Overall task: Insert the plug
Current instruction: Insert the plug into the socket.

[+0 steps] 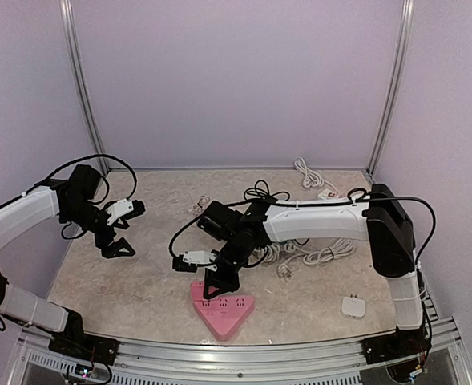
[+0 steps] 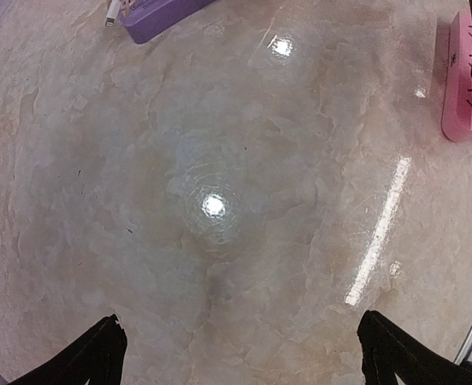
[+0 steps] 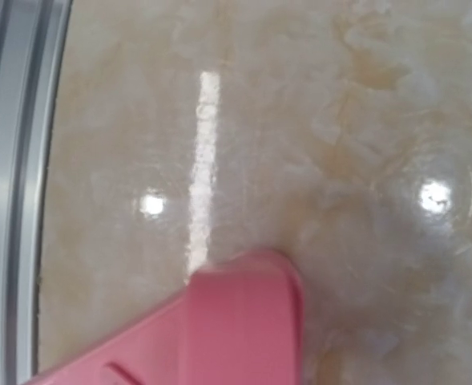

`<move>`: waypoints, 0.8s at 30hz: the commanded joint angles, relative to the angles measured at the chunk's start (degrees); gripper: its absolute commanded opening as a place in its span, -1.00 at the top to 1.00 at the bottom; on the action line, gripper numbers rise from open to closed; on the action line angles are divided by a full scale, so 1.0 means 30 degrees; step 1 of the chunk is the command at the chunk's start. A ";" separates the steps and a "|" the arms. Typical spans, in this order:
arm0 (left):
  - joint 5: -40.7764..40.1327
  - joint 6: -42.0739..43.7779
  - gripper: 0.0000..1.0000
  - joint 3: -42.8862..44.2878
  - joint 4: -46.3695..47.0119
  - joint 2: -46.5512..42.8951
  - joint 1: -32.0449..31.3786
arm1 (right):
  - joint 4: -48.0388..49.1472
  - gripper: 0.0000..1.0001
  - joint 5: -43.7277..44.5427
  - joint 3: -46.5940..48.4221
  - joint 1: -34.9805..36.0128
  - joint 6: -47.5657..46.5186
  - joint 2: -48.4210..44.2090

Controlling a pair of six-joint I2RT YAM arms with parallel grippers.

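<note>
near the front edge, mid desk, pink strip point(image 1: 222, 309) lying flat, right gripper point(image 1: 219, 281) low over its far corner, cannot tell its finger gap or whether it holds a plug, white cords point(image 1: 312, 253) heaped toward right edge, left gripper point(image 1: 128, 229) above left side, fingers point(image 2: 99, 353) wide

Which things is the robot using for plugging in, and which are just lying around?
For the job:
- pink triangular plastic power strip
- right end effector, low over the strip's far corner, cannot tell whether it holds a plug

Just lying about:
- small white square charger block
- tangle of white cables
- coiled white cable by the back wall
</note>
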 commanded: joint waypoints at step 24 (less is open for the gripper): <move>0.0706 -0.0100 -0.97 0.0085 0.0140 -0.0416 0.0114 | -0.0174 1.00 0.4718 -0.2812 0.2508 0.0414 -0.2573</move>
